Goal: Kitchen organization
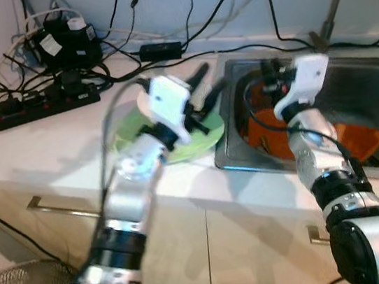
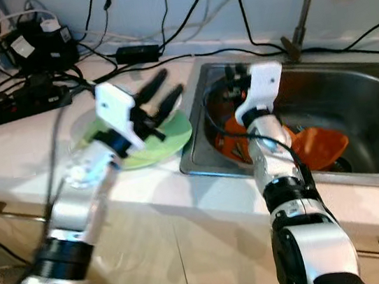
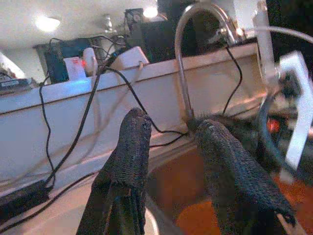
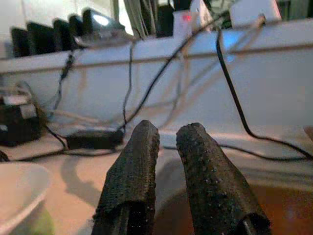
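We hover L gripper (image 2: 163,92), jaws apart, over green plate (image 2: 170,142), R gripper (image 4: 168,161) near-closed, empty, above sink (image 2: 373,91), prob. to stack dishes.

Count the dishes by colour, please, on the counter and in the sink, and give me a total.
Green plate on the counter: 1
White bowl on the green plate: 1
Orange dishes in the sink: at least 2, partly hidden by the right arm
Total: at least 4

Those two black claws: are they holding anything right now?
Nothing. The left gripper hovers open over the green plate; the right gripper, over the sink, holds nothing either.
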Robot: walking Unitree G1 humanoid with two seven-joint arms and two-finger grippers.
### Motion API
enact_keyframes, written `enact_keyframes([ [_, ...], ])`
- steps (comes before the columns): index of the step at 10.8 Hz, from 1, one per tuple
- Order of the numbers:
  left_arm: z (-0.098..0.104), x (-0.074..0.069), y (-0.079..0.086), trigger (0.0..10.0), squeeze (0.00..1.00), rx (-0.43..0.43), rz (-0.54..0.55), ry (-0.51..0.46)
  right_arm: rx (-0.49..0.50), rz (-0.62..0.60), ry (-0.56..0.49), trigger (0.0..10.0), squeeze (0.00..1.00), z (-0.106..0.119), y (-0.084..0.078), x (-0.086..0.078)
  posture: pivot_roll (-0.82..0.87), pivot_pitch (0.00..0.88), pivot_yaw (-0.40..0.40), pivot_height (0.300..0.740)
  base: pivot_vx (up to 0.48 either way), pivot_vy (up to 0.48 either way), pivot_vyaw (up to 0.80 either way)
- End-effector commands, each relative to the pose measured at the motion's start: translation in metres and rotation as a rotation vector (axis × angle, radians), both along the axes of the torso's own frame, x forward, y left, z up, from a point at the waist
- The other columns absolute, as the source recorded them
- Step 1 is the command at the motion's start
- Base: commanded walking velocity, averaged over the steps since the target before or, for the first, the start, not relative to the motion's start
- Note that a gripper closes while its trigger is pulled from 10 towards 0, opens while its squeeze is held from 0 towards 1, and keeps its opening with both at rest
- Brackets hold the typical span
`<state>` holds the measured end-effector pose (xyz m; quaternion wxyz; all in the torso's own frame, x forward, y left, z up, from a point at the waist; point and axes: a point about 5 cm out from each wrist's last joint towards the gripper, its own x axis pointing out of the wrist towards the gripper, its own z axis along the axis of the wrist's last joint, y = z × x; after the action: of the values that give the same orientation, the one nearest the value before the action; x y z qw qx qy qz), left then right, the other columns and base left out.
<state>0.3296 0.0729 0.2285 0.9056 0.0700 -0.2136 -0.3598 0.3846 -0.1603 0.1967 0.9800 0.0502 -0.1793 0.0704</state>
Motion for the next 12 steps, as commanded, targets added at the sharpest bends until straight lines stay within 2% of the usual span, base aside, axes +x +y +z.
enact_keyframes([
  [1, 0.007, -0.001, 0.012, 10.0, 0.00, 0.156, -0.002, -0.053, 0.002, 0.012, -0.028, 10.0, 0.00, 0.007, -0.001, -0.002, 0.23, 0.000, 0.003, 0.725, 0.000, 0.000, 0.00],
  [3, 0.002, 0.002, 0.037, 10.0, 0.00, 0.335, 0.037, -0.030, 0.004, 0.015, -0.026, 10.0, 0.00, 0.007, -0.001, -0.004, 0.24, 0.000, 0.001, 0.725, 0.000, 0.000, 0.00],
  [4, 0.000, 0.000, 0.052, 10.0, 0.00, 0.403, 0.022, -0.008, 0.008, 0.017, -0.014, 10.0, 0.00, 0.004, 0.000, -0.004, 0.24, 0.000, 0.003, 0.725, 0.000, 0.000, 0.00],
  [5, -0.003, -0.002, 0.066, 10.0, 0.00, 0.452, 0.015, 0.043, 0.014, 0.021, -0.005, 10.0, 0.00, 0.002, 0.003, -0.005, 0.24, 0.000, 0.006, 0.725, 0.000, 0.000, 0.00],
  [6, -0.003, -0.003, 0.072, 10.0, 0.00, 0.455, 0.019, 0.068, 0.014, 0.024, -0.001, 10.0, 0.00, 0.001, 0.003, -0.006, 0.24, 0.000, 0.009, 0.725, 0.000, 0.000, 0.00],
  [7, 0.003, 0.003, 0.082, 10.0, 0.00, 0.336, 0.091, 0.085, 0.015, 0.022, 0.003, 10.0, 0.00, 0.001, 0.003, -0.007, 0.24, 0.000, 0.010, 0.725, 0.000, 0.000, 0.00],
  [8, 0.015, 0.014, 0.093, 10.0, 0.00, 0.104, 0.238, 0.084, 0.019, 0.016, 0.010, 10.0, 0.00, 0.000, 0.002, -0.007, 0.24, 0.000, 0.010, 0.725, 0.000, 0.000, 0.00],
  [9, 0.018, 0.019, 0.098, 10.0, 0.00, -0.014, 0.303, 0.107, 0.020, 0.014, 0.014, 10.0, 0.00, -0.001, 0.002, -0.007, 0.24, 0.000, 0.010, 0.725, 0.000, 0.000, 0.00],
  [10, 0.013, 0.030, 0.108, 10.0, 0.00, -0.177, 0.435, 0.212, 0.021, 0.017, 0.019, 10.0, 0.00, -0.002, 0.003, -0.008, 0.23, 0.000, 0.011, 0.725, 0.000, 0.000, 0.00],
  [11, 0.002, 0.038, 0.110, 10.0, 1.00, -0.249, 0.478, 0.319, 0.024, 0.017, 0.020, 10.0, 0.00, -0.002, 0.004, -0.008, 0.23, 0.000, 0.012, 0.725, 0.000, 0.000, 0.00],
  [12, -0.006, 0.041, 0.102, 10.0, 1.00, -0.255, 0.431, 0.394, 0.021, 0.019, 0.021, 10.0, 0.00, -0.002, 0.005, -0.008, 0.23, 0.000, 0.015, 0.725, 0.000, 0.000, 0.00],
])
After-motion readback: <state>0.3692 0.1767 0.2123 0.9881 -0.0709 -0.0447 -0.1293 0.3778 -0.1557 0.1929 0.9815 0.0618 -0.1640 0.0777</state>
